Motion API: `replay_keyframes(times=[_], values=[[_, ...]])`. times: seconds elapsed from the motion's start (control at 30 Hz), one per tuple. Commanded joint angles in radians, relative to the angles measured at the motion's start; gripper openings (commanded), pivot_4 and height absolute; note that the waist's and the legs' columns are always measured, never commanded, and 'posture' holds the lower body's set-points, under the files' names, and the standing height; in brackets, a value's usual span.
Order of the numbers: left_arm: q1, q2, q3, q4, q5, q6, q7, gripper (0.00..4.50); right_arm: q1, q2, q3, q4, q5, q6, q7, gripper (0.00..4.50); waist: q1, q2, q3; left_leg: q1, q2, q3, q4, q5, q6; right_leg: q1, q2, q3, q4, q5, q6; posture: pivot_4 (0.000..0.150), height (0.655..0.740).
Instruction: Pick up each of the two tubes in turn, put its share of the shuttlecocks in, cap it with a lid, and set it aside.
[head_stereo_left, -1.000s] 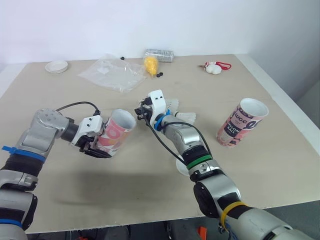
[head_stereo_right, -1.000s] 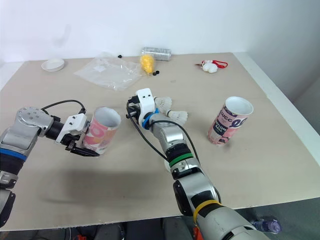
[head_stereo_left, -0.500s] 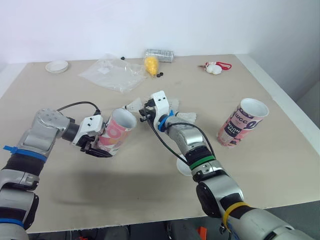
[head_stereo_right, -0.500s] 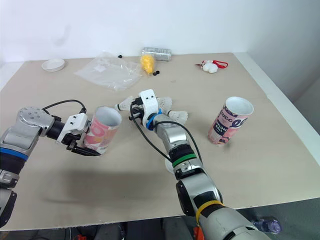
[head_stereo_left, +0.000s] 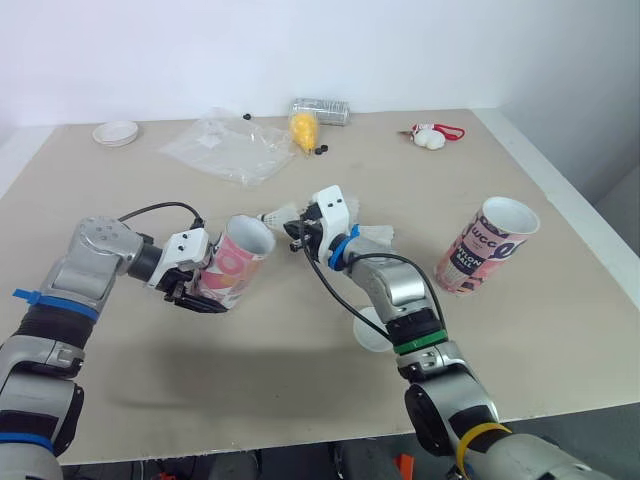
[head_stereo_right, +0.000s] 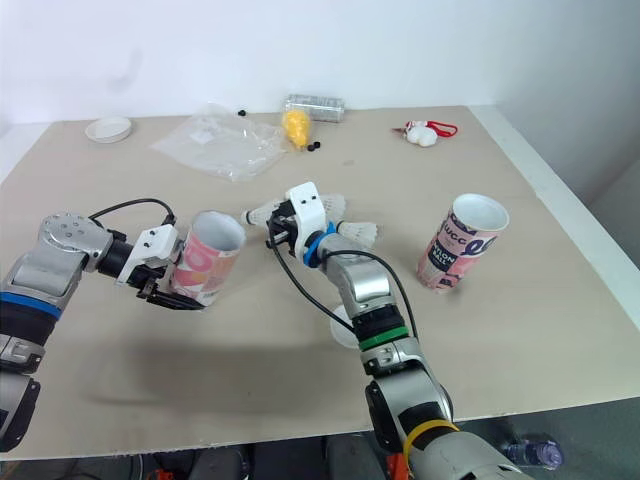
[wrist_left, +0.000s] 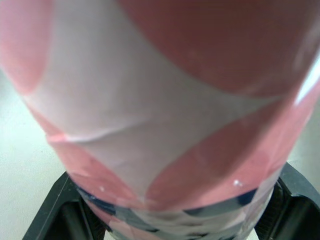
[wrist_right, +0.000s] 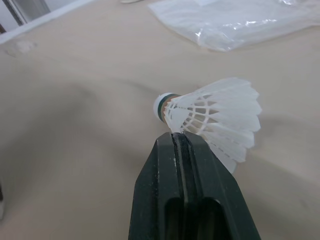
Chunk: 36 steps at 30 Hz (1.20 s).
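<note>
Since a second ago, right claw (wrist_right: 178, 137) had moved its pinched shuttlecock (wrist_right: 215, 112) a little to the right, just ahead of its tips. Left claw (head_stereo_left: 200, 295) clamped the tilted tube. Loading step, I judged; next, the cork needed aiming inside.

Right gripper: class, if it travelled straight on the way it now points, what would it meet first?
Probably bare beige tabletop. The right gripper, shut on a white feathered shuttlecock, aims just past the open mouth of the pink-and-white cardboard tube; depth is unclear, so it may clip the rim.
</note>
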Motion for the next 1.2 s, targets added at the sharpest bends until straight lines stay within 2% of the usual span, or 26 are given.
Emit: replay_keyframes(times=[0.03, 0.43, 0.87, 0.93, 0.97, 1.0, 1.1, 1.2], values=[[-0.007, -0.006, 0.000, 0.008, 0.017, -0.009, 0.014, 3.05, 0.037, -0.018, 0.015, -0.161, 0.025, 0.064, 0.013, 0.03, 0.001, 0.000, 0.000, 0.000, 0.000, 0.000, 0.000, 0.000, 0.000, 0.000, 0.000, 0.000, 0.000, 0.000, 0.000, 0.150, 0.7400], [-0.007, -0.012, -0.003, 0.001, 0.015, -0.008, 0.008, 3.05, 0.218, -0.128, 0.041, -0.530, 0.059, 0.276, -0.001, 0.03, 0.011, 0.000, 0.000, 0.000, 0.000, 0.000, 0.000, 0.000, 0.000, 0.000, 0.000, 0.000, 0.000, 0.000, 0.000, 0.150, 0.7400], [-0.033, -0.033, -0.013, -0.015, 0.014, -0.011, -0.006, 3.05, 0.335, -0.236, -0.003, -0.724, 0.123, 0.401, -0.016, 0.03, 0.018, 0.000, 0.000, -0.001, 0.000, 0.000, 0.000, 0.000, 0.000, 0.000, 0.000, 0.000, -0.001, -0.001, 0.000, 0.150, 0.7400], [-0.043, -0.037, -0.014, -0.013, 0.017, -0.012, -0.009, 3.05, 0.342, -0.241, -0.006, -0.737, 0.132, 0.411, -0.019, 0.64, 0.019, 0.000, 0.000, -0.001, 0.000, 0.000, 0.000, 0.000, 0.000, 0.000, 0.000, 0.000, -0.001, -0.001, 0.000, 0.150, 0.7400], [-0.046, -0.038, -0.015, -0.010, 0.018, -0.014, -0.011, 3.05, 0.344, -0.245, -0.006, -0.745, 0.132, 0.411, -0.021, 0.78, 0.019, 0.000, 0.000, -0.001, 0.000, 0.000, 0.000, 0.000, 0.000, 0.000, 0.000, 0.000, -0.001, -0.001, 0.000, 0.150, 0.7400], [-0.047, -0.038, -0.014, -0.009, 0.019, -0.015, -0.012, 3.05, 0.346, -0.248, -0.005, -0.752, 0.133, 0.411, -0.024, 1.32, 0.019, 0.000, 0.000, -0.001, 0.000, 0.000, 0.000, 0.000, 0.000, 0.000, 0.000, 0.000, -0.001, -0.001, 0.000, 0.150, 0.7400], [-0.048, -0.037, -0.014, -0.004, 0.021, -0.019, -0.016, 3.05, 0.351, -0.257, -0.003, -0.777, 0.141, 0.418, -0.024, 2.53, 0.018, 0.000, 0.000, -0.001, 0.000, 0.000, 0.000, 0.000, 0.000, 0.000, 0.000, 0.001, -0.001, -0.001, 0.000, 0.150, 0.7400], [-0.051, -0.039, -0.015, -0.001, 0.024, -0.019, -0.018, 3.05, 0.344, -0.253, 0.010, -0.755, 0.138, 0.391, -0.023, 2.53, 0.018, 0.000, 0.000, -0.001, 0.000, 0.000, -0.001, 0.000, 0.000, -0.001, 0.000, 0.000, -0.001, -0.001, 0.000, 0.150, 0.7400]])
